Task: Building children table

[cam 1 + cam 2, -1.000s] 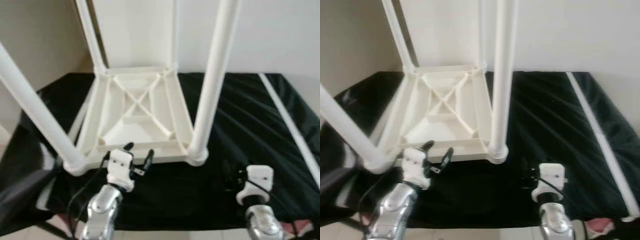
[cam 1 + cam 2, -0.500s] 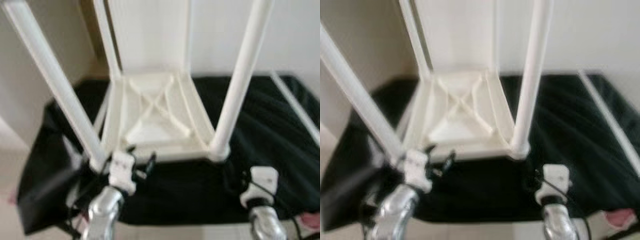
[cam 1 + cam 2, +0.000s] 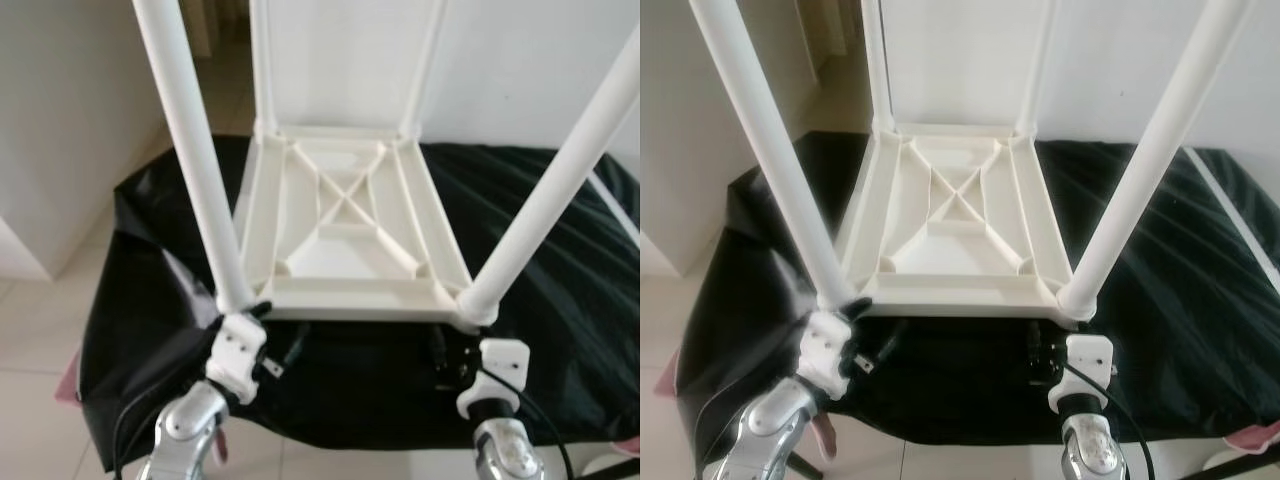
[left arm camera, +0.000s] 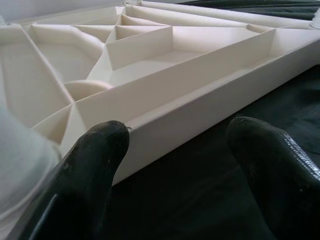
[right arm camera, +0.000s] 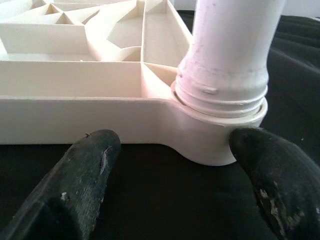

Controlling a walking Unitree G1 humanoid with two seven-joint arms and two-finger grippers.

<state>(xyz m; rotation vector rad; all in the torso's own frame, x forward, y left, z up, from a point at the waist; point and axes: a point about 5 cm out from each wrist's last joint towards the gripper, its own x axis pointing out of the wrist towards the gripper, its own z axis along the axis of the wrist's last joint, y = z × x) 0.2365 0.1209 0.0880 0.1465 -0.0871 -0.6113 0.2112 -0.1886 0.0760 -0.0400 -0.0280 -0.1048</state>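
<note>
A black cloth [image 3: 560, 300] covers the work surface. The left gripper [image 3: 272, 345] and right gripper [image 3: 1040, 358], both open and empty, sit at the near edge of the upturned table [image 3: 345, 215]; its legs [image 3: 190, 140] rise just beyond.

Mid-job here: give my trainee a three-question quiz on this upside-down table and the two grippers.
1. True or false: the white table lies top-down on the black cloth.
2. How many legs stand in its corners?
3. The right gripper faces: A) a far corner B) the near right leg socket C) bare floor.

Key: 1 true. 2 four. 3 B, fingers apart; the left gripper is likewise open at the near edge.
</note>
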